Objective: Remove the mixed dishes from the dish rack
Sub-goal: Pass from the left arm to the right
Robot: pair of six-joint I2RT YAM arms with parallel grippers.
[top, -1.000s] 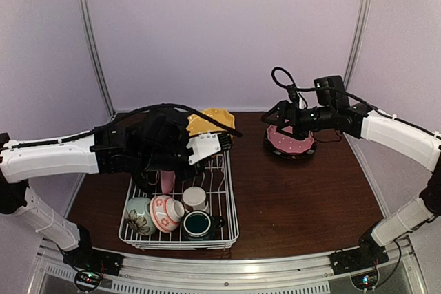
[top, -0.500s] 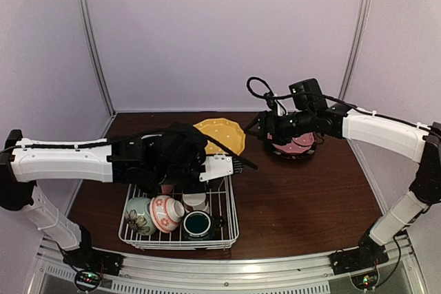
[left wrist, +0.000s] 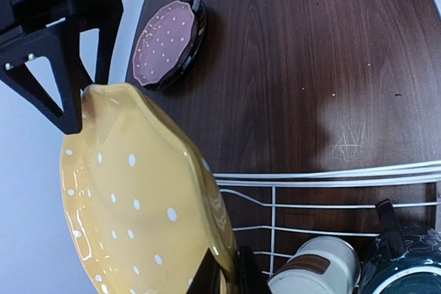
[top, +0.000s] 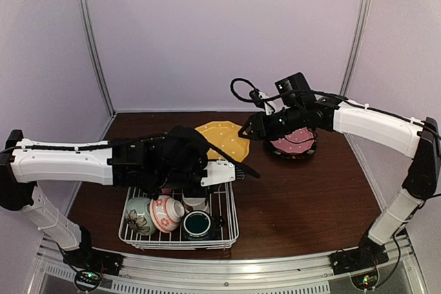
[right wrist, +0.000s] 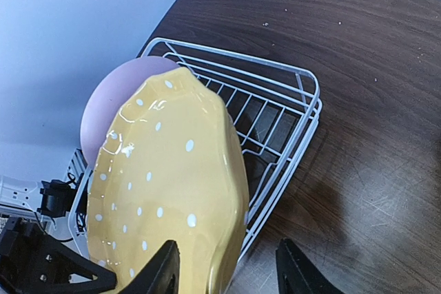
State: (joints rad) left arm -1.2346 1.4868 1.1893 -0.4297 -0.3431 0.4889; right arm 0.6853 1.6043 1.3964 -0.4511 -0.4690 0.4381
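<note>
top external view: left end effector point(top: 238, 167), clamped shut on the yellow dotted plate point(top: 222, 137), holds it tilted above the dish rack point(top: 233, 222); right end effector point(top: 248, 130), jaws half open, straddles the plate's opposite rim.

From here I see a yellow-orange plate point(top: 222, 137) speckled with white dots, a pink plate point(top: 293, 141) dotted white on a black plate point(left wrist: 200, 18), a white wire rack point(right wrist: 269, 115), a teal mug point(top: 198, 225), a pink-and-white floral bowl point(top: 165, 213), a pale-green floral bowl point(top: 140, 216), and a dark brown wood-grain worktop point(top: 303, 197).

Brown table point(top: 303, 197): dish rack point(top: 224, 211), plate stack point(top: 295, 144)
</note>
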